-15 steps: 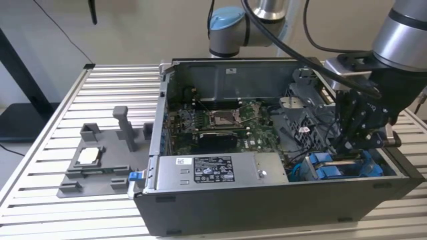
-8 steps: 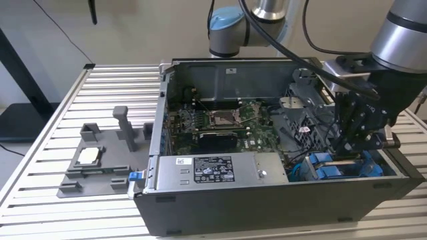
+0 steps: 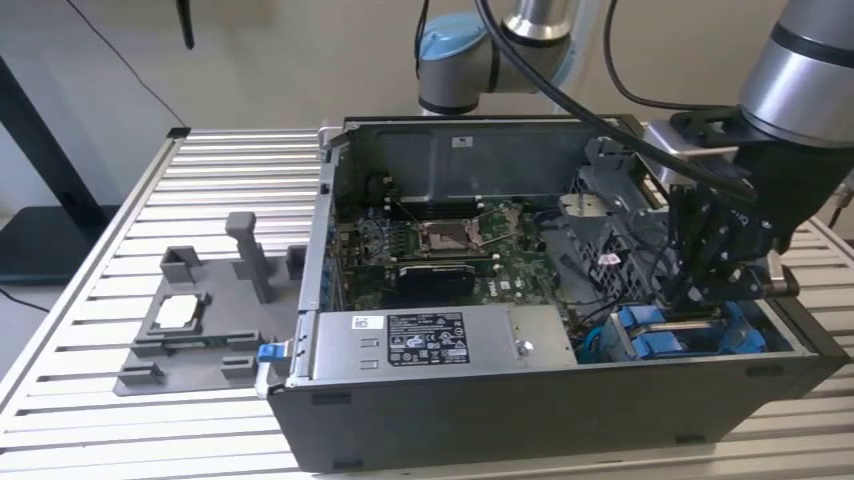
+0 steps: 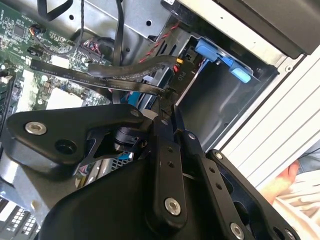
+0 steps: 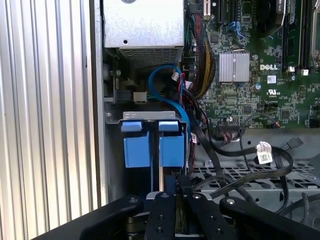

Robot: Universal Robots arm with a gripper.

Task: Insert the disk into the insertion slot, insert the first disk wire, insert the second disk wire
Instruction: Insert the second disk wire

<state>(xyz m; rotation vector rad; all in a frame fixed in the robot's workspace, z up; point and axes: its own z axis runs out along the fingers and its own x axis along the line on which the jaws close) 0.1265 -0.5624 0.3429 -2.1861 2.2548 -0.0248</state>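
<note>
Slatted metal table (image 3: pixel 214 160), open computer case (image 3: pixel 561 400); gripper (image 3: pixel 701 305) above blue-clipped insertion slot (image 5: pixel 154 145)

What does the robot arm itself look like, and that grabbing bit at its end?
The arm is a thick silver-grey tube with a light blue cap on a joint at the back, and black cables drape along it. The end effector is matt black: flat linked bars joined by round silver bolts, narrowing to slim fingers.
</note>
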